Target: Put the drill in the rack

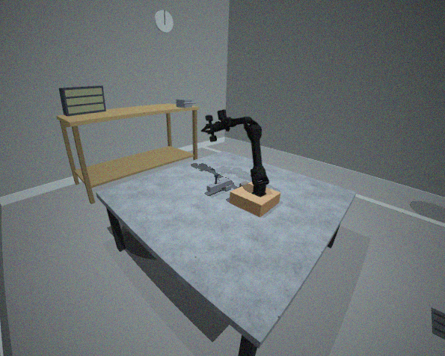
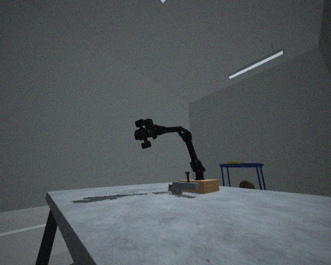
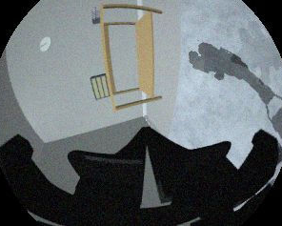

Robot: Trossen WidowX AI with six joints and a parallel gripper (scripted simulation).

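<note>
My gripper [image 1: 203, 130] [image 2: 136, 135] [image 3: 147, 128] is shut and empty, high above the table and well above the grey fixture. In the wrist view its fingertips meet. The grey fixture [image 1: 215, 188] [image 2: 191, 186] is a long low block on the table beside the arm's wooden base. A thin dark upright piece with a wider top, apparently the drill [image 1: 216, 178] [image 2: 187, 176], stands in it. A small darker grey part [image 2: 176, 189] sits low at the fixture's side. I cannot tell which part is the key or which is the rack. The fixture is not in the wrist view.
The arm stands on a wooden block [image 1: 246, 203] [image 2: 210, 186] on the grey table [image 1: 229, 249] [image 2: 188, 227]. A wooden bench [image 1: 137, 111] [image 3: 108, 56] with a drawer unit [image 1: 85, 100] [image 3: 99, 87] stands behind. A blue table [image 2: 241, 165] stands at the back right.
</note>
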